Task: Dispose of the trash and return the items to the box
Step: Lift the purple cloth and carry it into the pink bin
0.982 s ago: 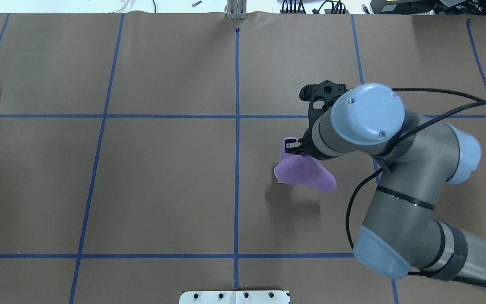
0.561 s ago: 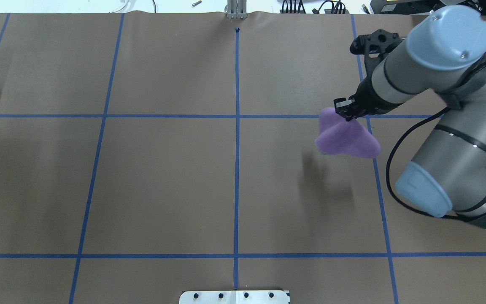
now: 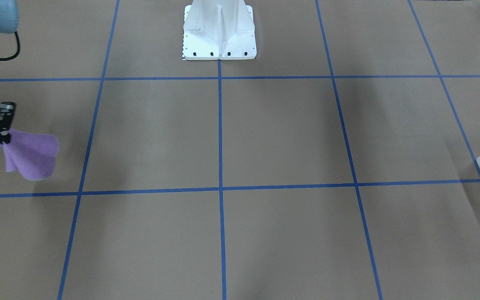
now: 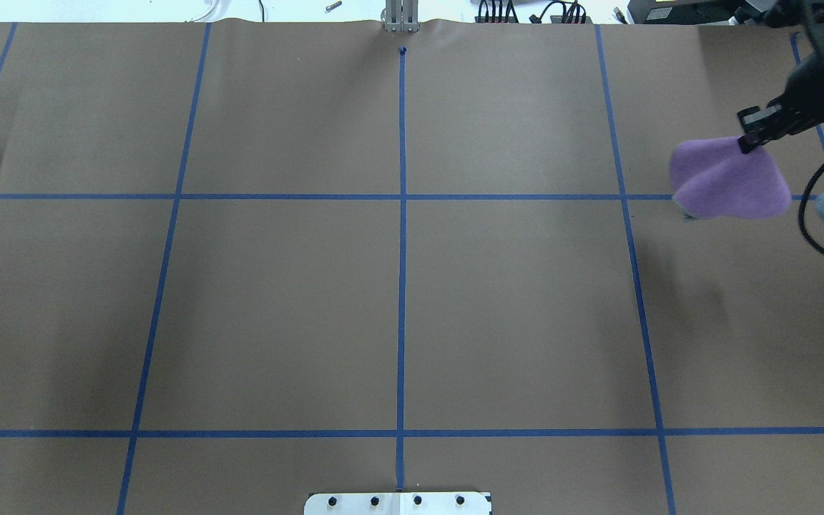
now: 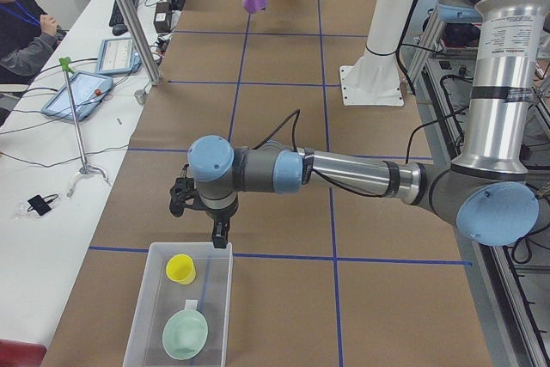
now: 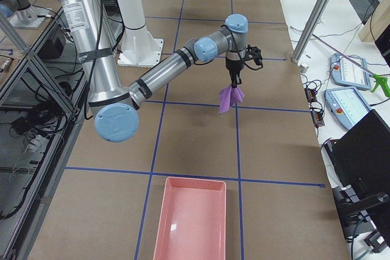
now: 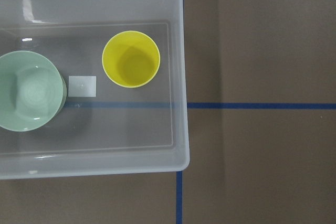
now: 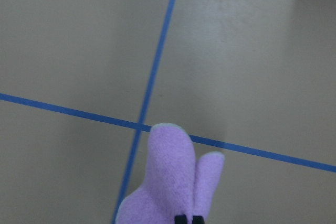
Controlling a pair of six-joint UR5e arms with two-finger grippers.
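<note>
right gripper is pinching the purple cloth by one corner, jaws closed on it; cloth is dangling above the table, upper right of the overhead. left gripper is hovering by the clear box, jaw state can't tell. risk: thin pinch slipping mid-swing, or cloth draping over the pink tray rim.
</note>
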